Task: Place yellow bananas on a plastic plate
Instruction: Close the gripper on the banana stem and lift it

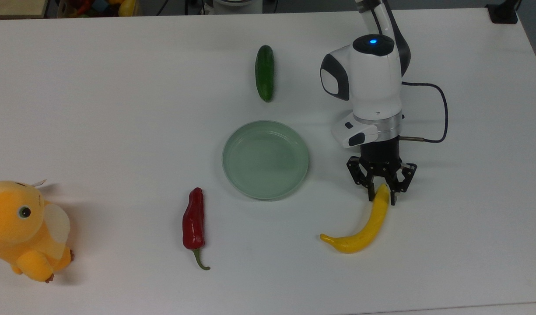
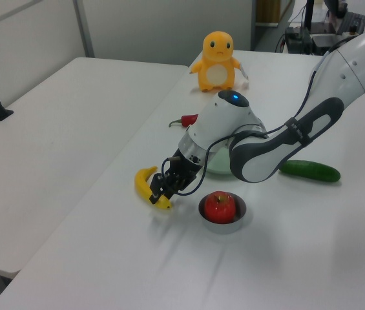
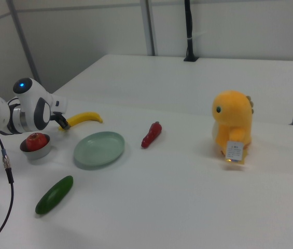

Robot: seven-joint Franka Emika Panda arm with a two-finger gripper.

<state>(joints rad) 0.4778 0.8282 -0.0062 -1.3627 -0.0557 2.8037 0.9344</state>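
White Franka arm with black end effector (image 1: 381, 195)

Glossy white shells carry dark grey oval panels, a blue light glows on top, a silver ring meets the black wrist, and a dark cable loops alongside.

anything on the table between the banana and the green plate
No. In the top view, only bare white table lies between the banana and the plate.

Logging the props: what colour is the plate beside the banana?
Pale mint green, the plastic plate shows best in the top view.
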